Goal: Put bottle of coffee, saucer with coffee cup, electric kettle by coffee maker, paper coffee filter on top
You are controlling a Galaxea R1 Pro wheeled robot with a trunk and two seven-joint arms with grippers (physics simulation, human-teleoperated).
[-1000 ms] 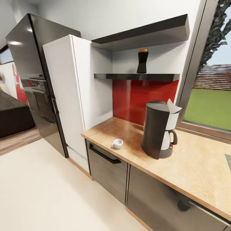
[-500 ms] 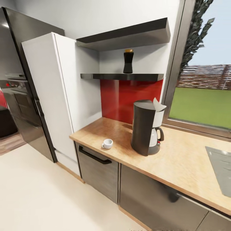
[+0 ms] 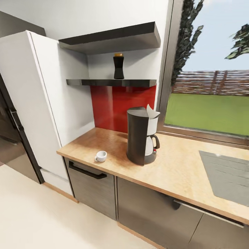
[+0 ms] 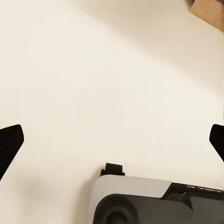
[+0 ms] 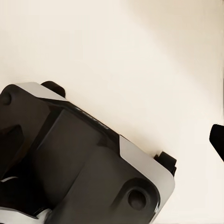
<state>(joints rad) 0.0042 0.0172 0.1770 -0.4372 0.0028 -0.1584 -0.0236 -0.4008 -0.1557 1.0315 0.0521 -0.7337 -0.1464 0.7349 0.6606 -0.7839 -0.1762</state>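
1. The coffee maker (image 3: 141, 136) stands upright on the wooden countertop (image 3: 180, 169), in front of the red backsplash (image 3: 117, 107) and near the window (image 3: 211, 100).
2. A white paper coffee filter (image 3: 152, 112) sits on top of the coffee maker, with one corner pointing up.
3. The white coffee cup (image 3: 100, 156) stands directly on the countertop, near the front edge, a little apart from the coffee maker on the side of the tall white cabinet (image 3: 38, 103).
4. The bottle of coffee (image 3: 118, 66), dark with a tan cap, stands upright on the lower kitchen shelf (image 3: 110, 82), above the countertop.
5. A grey sink (image 3: 224, 176) is set in the countertop, well apart from the coffee maker on the other side.
6. In the left wrist view, the left gripper (image 4: 112, 140) has its two dark fingertips (image 4: 9, 144) far apart at the two edges of the picture, with nothing between them; under it are the cream floor (image 4: 93, 70) and a part of the robot base (image 4: 158, 200).
7. In the right wrist view, the right gripper (image 5: 112, 140) is also spread wide and holds nothing, above the robot base (image 5: 79, 163) and the floor.
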